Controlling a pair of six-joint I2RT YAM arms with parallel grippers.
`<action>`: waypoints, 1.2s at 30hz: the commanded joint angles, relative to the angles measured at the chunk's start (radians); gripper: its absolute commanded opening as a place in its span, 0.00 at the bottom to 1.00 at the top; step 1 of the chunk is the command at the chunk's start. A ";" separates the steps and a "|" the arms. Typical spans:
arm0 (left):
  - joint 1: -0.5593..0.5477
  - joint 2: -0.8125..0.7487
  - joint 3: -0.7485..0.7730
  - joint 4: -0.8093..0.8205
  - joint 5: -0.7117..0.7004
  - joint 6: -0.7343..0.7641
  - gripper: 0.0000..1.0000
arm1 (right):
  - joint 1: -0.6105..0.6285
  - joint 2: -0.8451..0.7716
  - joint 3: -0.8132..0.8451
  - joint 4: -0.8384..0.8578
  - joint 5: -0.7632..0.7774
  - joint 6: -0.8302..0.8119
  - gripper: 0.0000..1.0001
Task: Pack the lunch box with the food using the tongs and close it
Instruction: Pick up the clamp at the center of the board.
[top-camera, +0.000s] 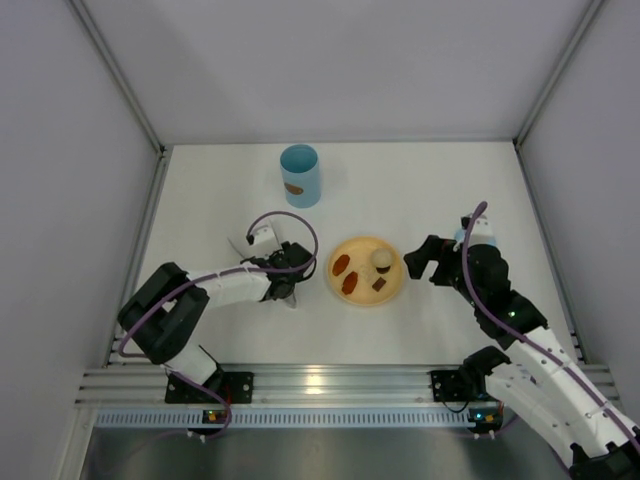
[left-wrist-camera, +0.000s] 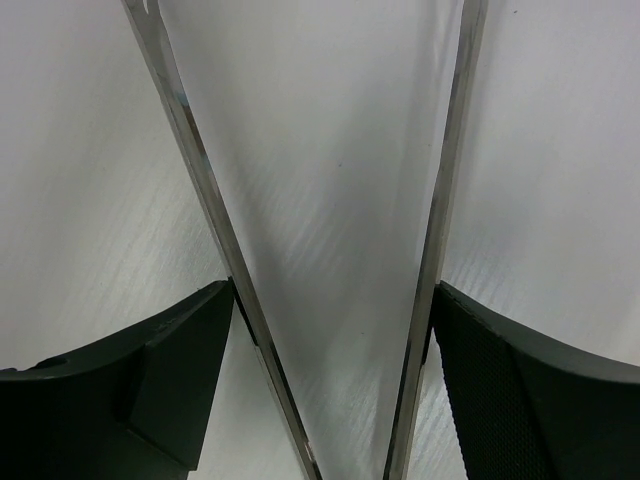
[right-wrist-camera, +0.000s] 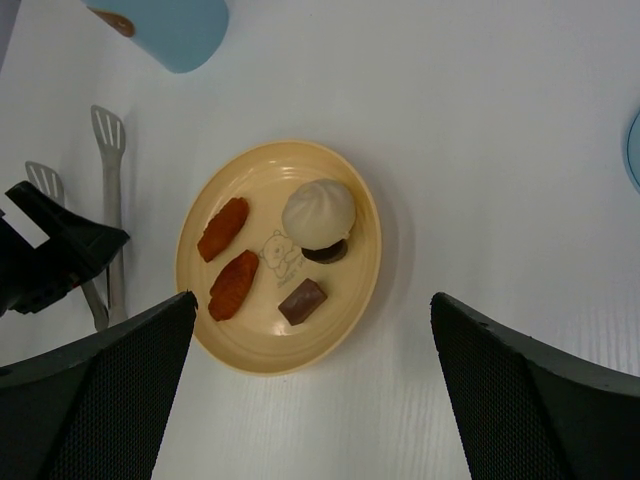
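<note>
- Tongs (left-wrist-camera: 214, 210) lie just beside the plate (right-wrist-camera: 270, 350), on its left-arm side, with the slotted tips pointing toward the far side of the desk (top-camera: 430, 180).
- Left gripper (left-wrist-camera: 332, 295) straddles them: jaws set wide, one pad against the outside of each slim arm. That makes a light hold on the tongs, with the V unsqueezed.
- Step in hand, by the look of it, is securing the tongs. It goes best with the pads level on both arms and well back from the tips, so a squeeze closes the V evenly instead of twisting it.
- Food (right-wrist-camera: 233, 285) is all on the plate: two reddish-brown ovals, a brown chunk, and a pale bun with a dark piece tucked against it. Nothing is packed yet.
- Lunch box (top-camera: 300, 175) stands upright and uncovered beyond the plate toward the far left, well apart from it.
- Right gripper (top-camera: 415, 265) hovers at the plate's right edge, jaws wide apart and empty.
- In the way: that right gripper crowds the plate, and the round bun looks likely to slip. A light blue rim (top-camera: 488, 238) past the plate's right side, behind the right arm, may be the lid, though that cannot be told.
</note>
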 joint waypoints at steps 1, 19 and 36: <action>-0.020 0.119 -0.094 -0.100 0.310 -0.135 0.83 | 0.017 -0.002 0.000 0.024 -0.022 0.014 1.00; -0.046 0.173 -0.106 -0.039 0.287 -0.366 0.72 | 0.019 0.065 0.011 0.056 -0.079 -0.002 1.00; -0.199 -0.114 0.012 -0.304 0.128 -0.123 0.58 | 0.017 0.056 0.002 0.039 -0.068 -0.006 0.99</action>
